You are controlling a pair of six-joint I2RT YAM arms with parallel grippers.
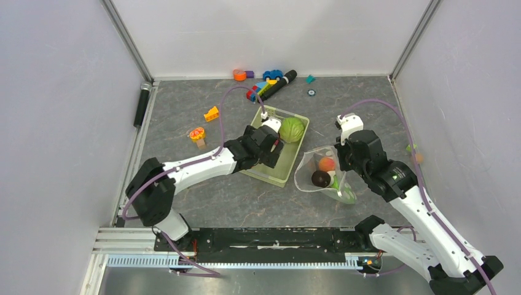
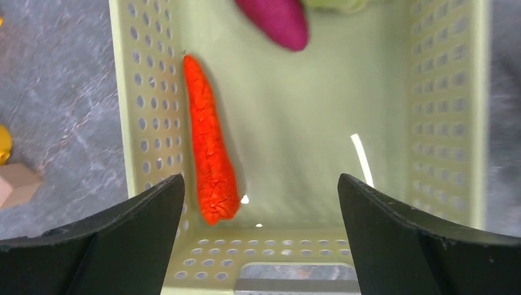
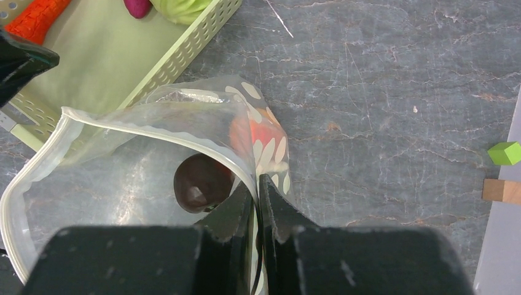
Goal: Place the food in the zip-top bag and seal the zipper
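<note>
- The food is sitting in two places. The carrot (image 2: 211,147), the eggplant (image 2: 276,21) and the cabbage (image 1: 292,129) are lying in the basket (image 1: 282,174) at the middle of the table. The maroon ball (image 3: 203,183) and the peach (image 3: 255,132) are already resting inside the zip-top bag (image 3: 123,178), just right of the basket.
- The left gripper (image 2: 259,184) is hovering over the basket's near end with its jaws spread wide and nothing between them.
- The carrot is lying lengthways against the basket's left wall, while the eggplant and cabbage are sitting at the far end.
- The right gripper (image 3: 257,181) is pinching the bag's rim between nearly closed fingers. This is lifting one side, so the mouth is gaping towards the basket.
- The zipper (image 3: 153,129) is curving round that open mouth, unsealed.
- The step in hand looks like picking the next piece, most likely the carrot.
- Because the carrot is hugging the wall, the left gripper should be shifting left and straddling it across its width. One finger needs to be slipping down between carrot and wall.
- If that gap is proving too tight, nudging the carrot towards the basket's middle first seems safer than clamping onto the wall.
- The right grip should be holding steady meanwhile, since a sagging rim would be narrowing the opening.
</note>
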